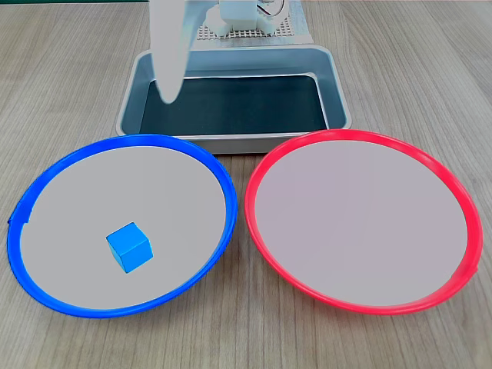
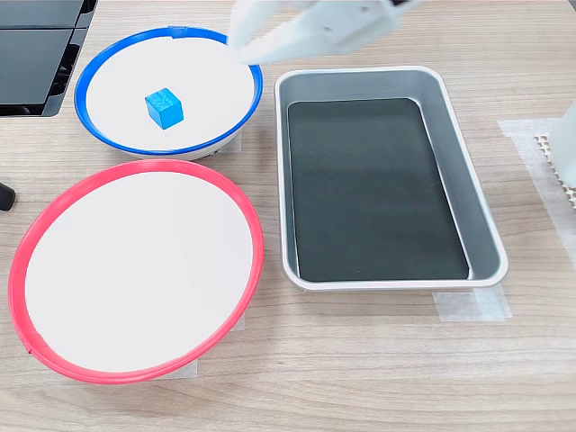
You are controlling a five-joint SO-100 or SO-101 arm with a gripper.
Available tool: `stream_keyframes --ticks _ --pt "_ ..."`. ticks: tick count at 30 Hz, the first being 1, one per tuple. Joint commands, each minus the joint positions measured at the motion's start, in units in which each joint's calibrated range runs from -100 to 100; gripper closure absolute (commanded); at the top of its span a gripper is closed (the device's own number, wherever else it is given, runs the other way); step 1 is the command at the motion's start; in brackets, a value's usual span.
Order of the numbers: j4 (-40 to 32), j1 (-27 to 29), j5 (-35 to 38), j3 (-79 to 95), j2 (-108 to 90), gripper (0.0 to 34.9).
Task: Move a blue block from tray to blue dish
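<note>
The blue block [image 1: 128,246] [image 2: 164,107] lies inside the blue dish [image 1: 146,139] [image 2: 166,31], a little off its centre, with nothing touching it. The grey tray [image 1: 231,142] [image 2: 378,284] shows only its dark flat bottom. My white gripper [image 1: 171,96] [image 2: 238,47] hangs blurred in the air over the tray's end nearest the blue dish, clear of the block and holding nothing. The blur hides how its jaws stand.
A red-rimmed dish [image 1: 361,135] [image 2: 135,167] of the same size sits beside the blue one, holding nothing. The arm's base [image 1: 246,27] stands behind the tray in the first exterior view. A dark object [image 2: 36,54] sits at the second exterior view's top left.
</note>
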Motion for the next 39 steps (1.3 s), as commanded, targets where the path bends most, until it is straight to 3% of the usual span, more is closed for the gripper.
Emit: stream_keyframes --ticks 1,7,15,39 --pt "1.2 -2.6 -1.6 22.0 -27.0 34.7" --pt "11.5 -2.6 -2.3 41.6 -53.4 34.8" --pt "30.0 -2.4 -4.6 42.6 -69.9 34.8" --pt "30.7 -2.5 -4.4 42.6 -70.5 34.6"
